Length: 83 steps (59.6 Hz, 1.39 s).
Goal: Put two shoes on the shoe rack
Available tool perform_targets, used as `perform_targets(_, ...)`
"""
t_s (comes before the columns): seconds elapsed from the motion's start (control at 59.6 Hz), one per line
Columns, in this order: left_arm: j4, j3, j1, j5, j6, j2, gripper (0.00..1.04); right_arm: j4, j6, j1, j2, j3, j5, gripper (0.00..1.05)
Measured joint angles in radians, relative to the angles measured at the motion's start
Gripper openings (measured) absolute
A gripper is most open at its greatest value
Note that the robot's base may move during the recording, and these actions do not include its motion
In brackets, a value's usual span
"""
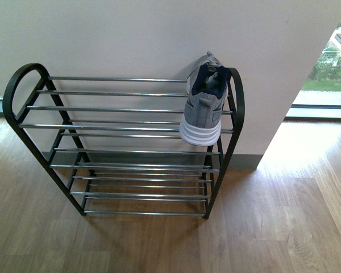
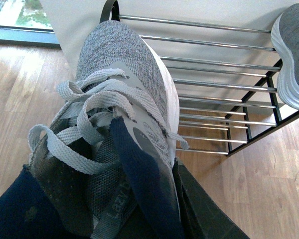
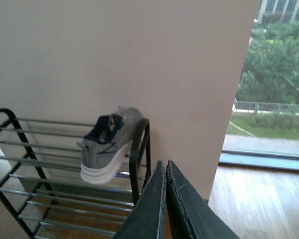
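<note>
Grey sneaker (image 1: 204, 105) on top shelf of shoe rack (image 1: 119, 122), right end, heel at front edge. Second sneaker (image 2: 124, 84) clamped in left gripper (image 2: 144, 214), toe toward rack's left end. Right gripper (image 3: 165, 168) pressed closed, empty.

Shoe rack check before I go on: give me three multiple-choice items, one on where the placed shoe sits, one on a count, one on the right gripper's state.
1. Where on the shoe rack is the placed shoe?
A. top tier, right end
B. bottom tier, middle
C. on the floor beside it

2. How many shoes rest on the rack?
A. none
B. one
C. two

3. The right gripper is:
A. open wide
B. shut on a shoe
C. shut and empty

Key:
1 A: it lies on the top bars by the right side loop.
2 B: the other shoe fills the left wrist view, off the rack.
3 C: its fingers meet with nothing between them.
</note>
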<state>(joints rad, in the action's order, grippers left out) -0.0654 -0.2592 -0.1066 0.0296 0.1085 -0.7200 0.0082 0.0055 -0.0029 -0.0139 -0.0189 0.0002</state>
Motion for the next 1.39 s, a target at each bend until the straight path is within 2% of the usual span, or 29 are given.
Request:
perform_targets(0.319, 0.000, 0.000, 0.000, -0.001, 0.000, 0.000, 0.02, -0.005, 0.000, 0.001, 0.008, 0.000, 0.000, 0.02)
perform_targets(0.571, 0.000, 0.000, 0.000, -0.001, 0.000, 0.000, 0.02, -0.005, -0.002, 0.001, 0.008, 0.000, 0.000, 0.58)
perform_targets(0.688, 0.008, 0.002, 0.002, -0.014, -0.010, 0.000, 0.02, -0.005, -0.002, 0.001, 0.008, 0.000, 0.000, 0.77)
perform_targets(0.755, 0.126, 0.017, 0.003, -0.099, -0.067, -0.038, 0.02, -0.005, -0.001, 0.001, 0.008, 0.000, 0.000, 0.88)
perform_targets(0.823, 0.254, -0.003, -0.011, -0.142, -0.145, -0.130, 0.02, -0.005, -0.001, 0.001, 0.008, 0.000, -0.001, 0.97)
perform_targets(0.923, 0.398, -0.103, -0.026, -0.170, -0.262, -0.335, 0.02, -0.005, -0.002, 0.001, 0.008, 0.000, 0.000, 0.95)
perform_targets(1.024, 0.460, -0.216, -0.039, -0.191, -0.351, -0.523, 0.02, -0.005, -0.002, 0.001, 0.008, 0.000, 0.000, 0.95)
perform_targets(1.225, 0.475, -0.412, -0.059, -0.200, -0.481, -0.869, 0.02, -0.005, -0.002, 0.001, 0.008, 0.000, 0.000, 0.95)
perform_targets(1.393, 0.461, -0.561, -0.086, -0.198, -0.515, -1.093, 0.02, -0.005, -0.002, 0.001, 0.008, 0.000, 0.000, 0.95)
